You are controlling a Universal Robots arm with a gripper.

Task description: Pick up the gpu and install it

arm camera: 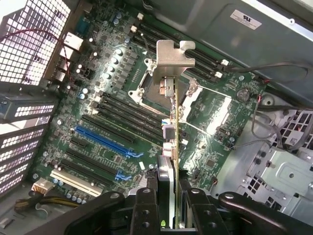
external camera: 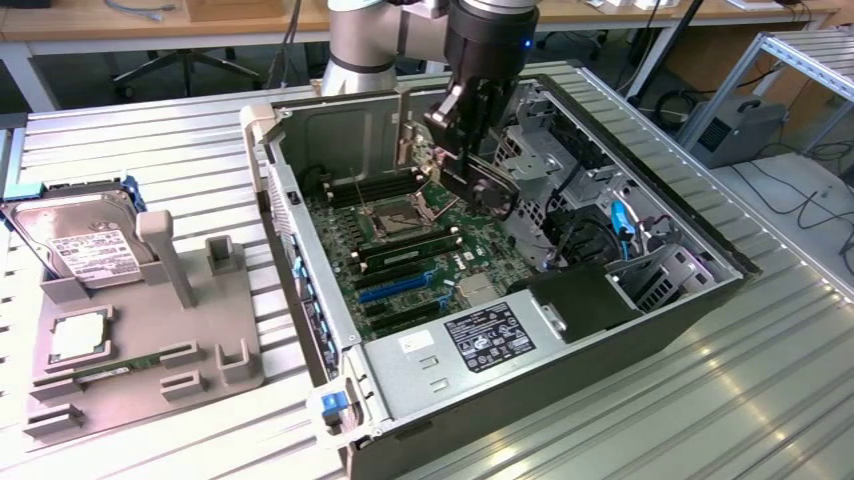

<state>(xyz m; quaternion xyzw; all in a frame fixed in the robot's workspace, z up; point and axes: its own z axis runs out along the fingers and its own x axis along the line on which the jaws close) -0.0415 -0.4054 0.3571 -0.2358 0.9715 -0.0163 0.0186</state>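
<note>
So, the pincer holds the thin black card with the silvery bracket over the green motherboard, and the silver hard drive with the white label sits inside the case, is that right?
Not quite: the silver hard drive with the white label rests on the grey fixture outside the case, as the exterior view shows.

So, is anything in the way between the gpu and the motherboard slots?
Nothing visible is. The gripper holds the gpu edge-on above the motherboard, and the slots are empty, with no cable across them.
</note>
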